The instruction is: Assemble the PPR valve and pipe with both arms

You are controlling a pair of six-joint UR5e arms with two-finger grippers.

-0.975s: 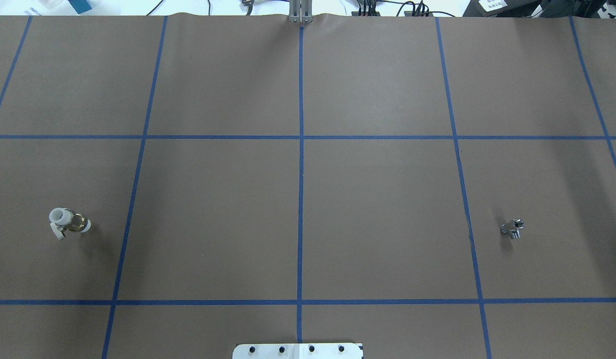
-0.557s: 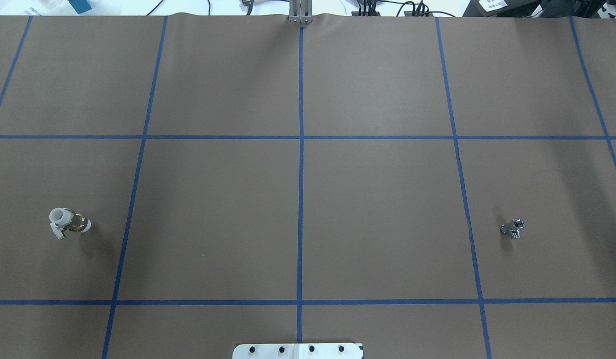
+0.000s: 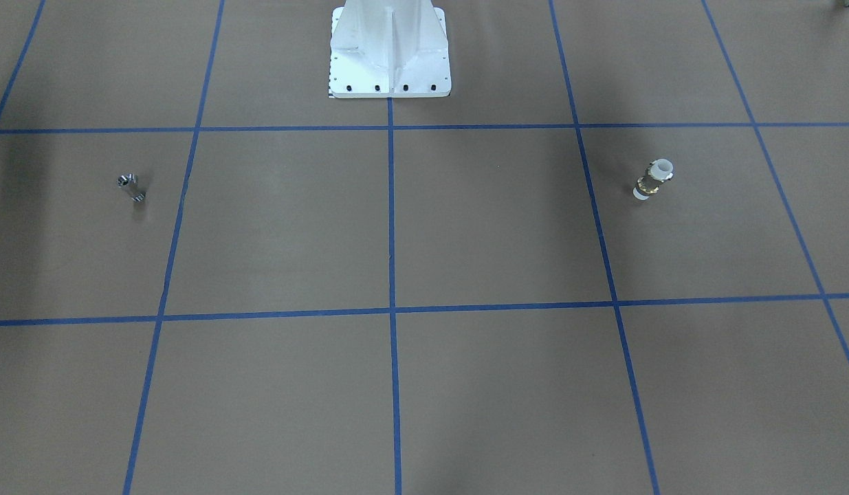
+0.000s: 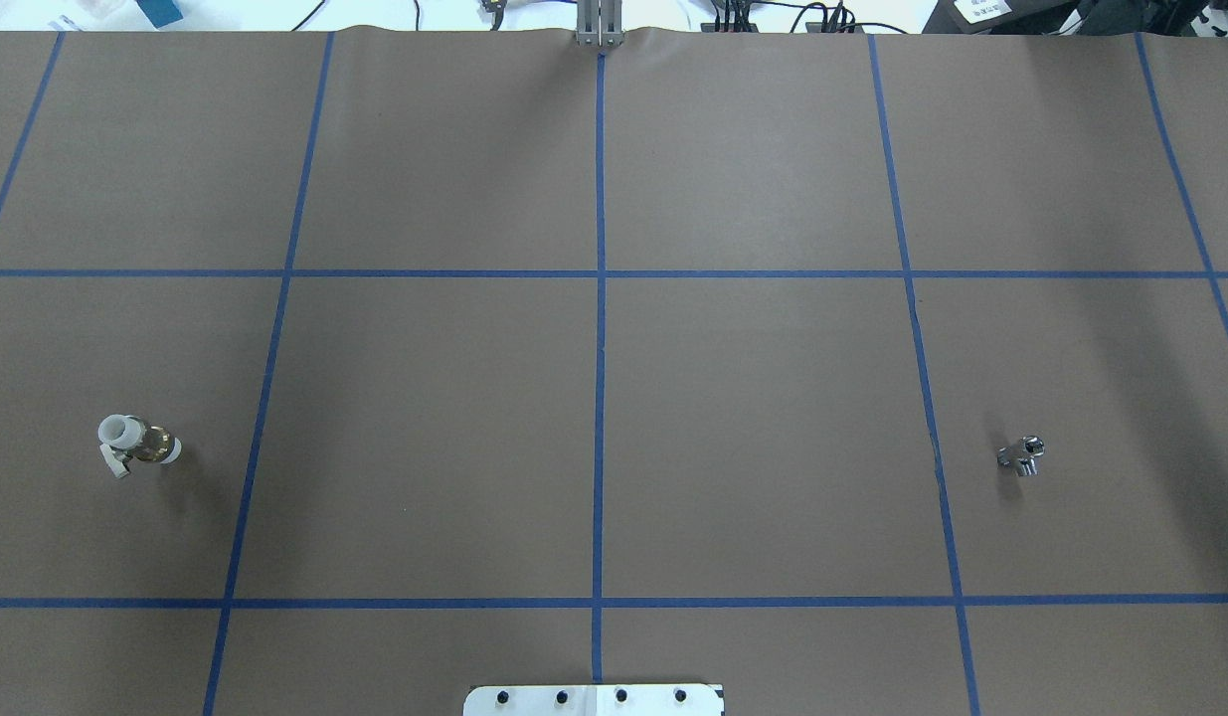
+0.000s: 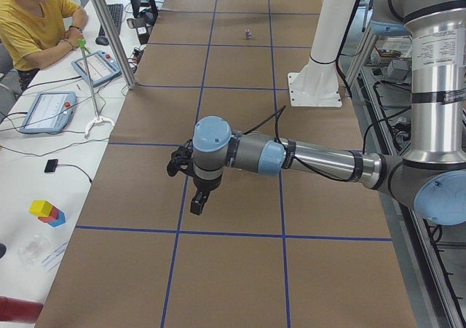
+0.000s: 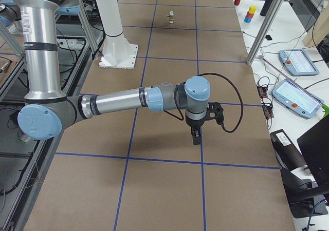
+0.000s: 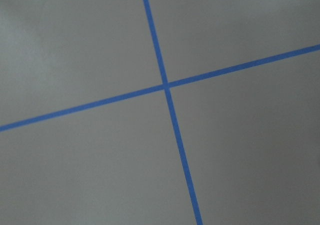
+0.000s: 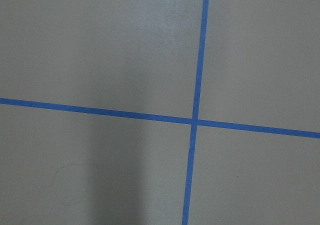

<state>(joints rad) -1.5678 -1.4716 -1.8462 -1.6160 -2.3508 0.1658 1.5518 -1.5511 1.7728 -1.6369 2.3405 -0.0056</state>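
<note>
Up close on the end cams, my left gripper (image 5: 195, 205) and right gripper (image 6: 196, 137) both hang over the taped brown table (image 4: 425, 418). I can't tell how wide either pincer is, but both are holding nothing. The PPR valve (image 4: 138, 447) sits on my left side, and the pipe (image 4: 1020, 455) is well apart on my right.

1. Table (image 4: 773, 398): long, with its whole top covered in brown paper (image 4: 425, 149).
2. Tape lines (image 4: 600, 398): blue, laid flat on the paper as a grid of large squares.
3. Base (image 3: 390, 55): white, bolted down at the middle of the robot's edge, on the centre line.
4. Valve (image 4: 138, 445): white with a brass band, alone in a square on the robot's left.
5. Pipe (image 4: 1020, 455): small silver stub on the robot's right, well apart from the valve and just beyond a tape line.
</note>
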